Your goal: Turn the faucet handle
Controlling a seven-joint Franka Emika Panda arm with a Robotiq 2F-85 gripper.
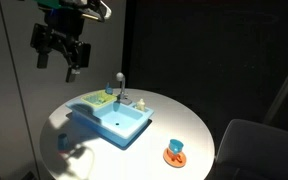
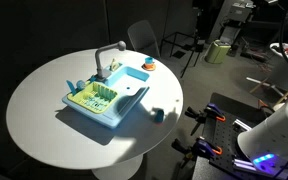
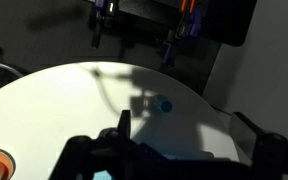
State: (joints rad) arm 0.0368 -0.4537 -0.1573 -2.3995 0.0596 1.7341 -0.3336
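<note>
Hovering upper left w/ gripper spread, empty; sits well above faucet handle, prob. for clear approach.

Open air lies between the black gripper, hanging high off the rim of the round white table, and the light-blue plastic basin below it. The thin grey upright faucet rises from the basin's back edge, the tallest thing on the table. A small orange-and-blue toy and a small blue cup sit well apart from the basin, with bare tabletop around them. A grey chair stands off the table's edge.
</note>
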